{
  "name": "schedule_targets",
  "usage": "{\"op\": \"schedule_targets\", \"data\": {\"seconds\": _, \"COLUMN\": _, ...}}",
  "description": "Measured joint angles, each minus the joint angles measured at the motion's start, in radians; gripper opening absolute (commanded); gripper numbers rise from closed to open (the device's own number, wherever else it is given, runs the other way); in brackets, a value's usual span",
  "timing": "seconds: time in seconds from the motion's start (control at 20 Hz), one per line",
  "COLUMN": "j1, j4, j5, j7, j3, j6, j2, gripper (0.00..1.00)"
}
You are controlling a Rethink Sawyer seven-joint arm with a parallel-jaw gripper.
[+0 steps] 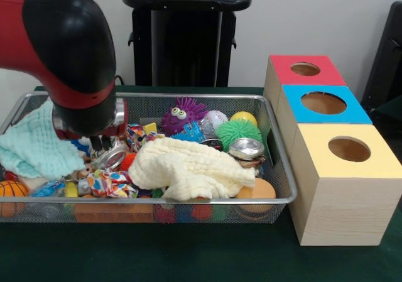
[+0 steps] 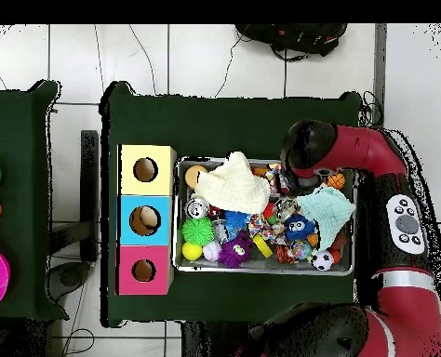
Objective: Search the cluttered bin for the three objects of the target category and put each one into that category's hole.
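Bin left of three boxes, cloth atop clutter inside.

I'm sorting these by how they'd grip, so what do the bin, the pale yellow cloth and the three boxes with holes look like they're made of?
The bin: silver wire mesh with a rounded metal rim, see-through.
The pale yellow cloth: soft crinkled fabric, probably cotton muslin, draped in folds.
The boxes: light wood, grain visible on the sides, with matte red, blue and yellow tops, painted or laminated.

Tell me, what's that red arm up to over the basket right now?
Gripper down among the toys at one end of the bin; grip state unclear. Nothing seen lifted. Yellow cloth and mint cloth cover much of the pile.
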Motion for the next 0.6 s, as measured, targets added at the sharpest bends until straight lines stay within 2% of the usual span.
{"op": "schedule_targets", "data": {"seconds": 0.15, "j1": -0.021, "j4": -0.021, "j5": 0.0, "j7": -0.001, "j3": 0.019, "j6": -0.074, "j2": 0.037, "gripper": 0.0}}
{"op": "schedule_targets", "data": {"seconds": 0.2, "j1": -0.041, "j4": -0.037, "j5": -0.001, "j7": -0.001, "j3": 0.034, "j6": -0.152, "j2": 0.075, "gripper": 1.0}}
{"op": "schedule_targets", "data": {"seconds": 0.4, "j1": -0.052, "j4": -0.05, "j5": -0.001, "j7": -0.001, "j3": 0.038, "j6": -0.193, "j2": 0.103, "gripper": 1.0}}
{"op": "schedule_targets", "data": {"seconds": 0.6, "j1": -0.054, "j4": -0.063, "j5": 0.002, "j7": -0.001, "j3": 0.041, "j6": -0.176, "j2": 0.115, "gripper": 1.0}}
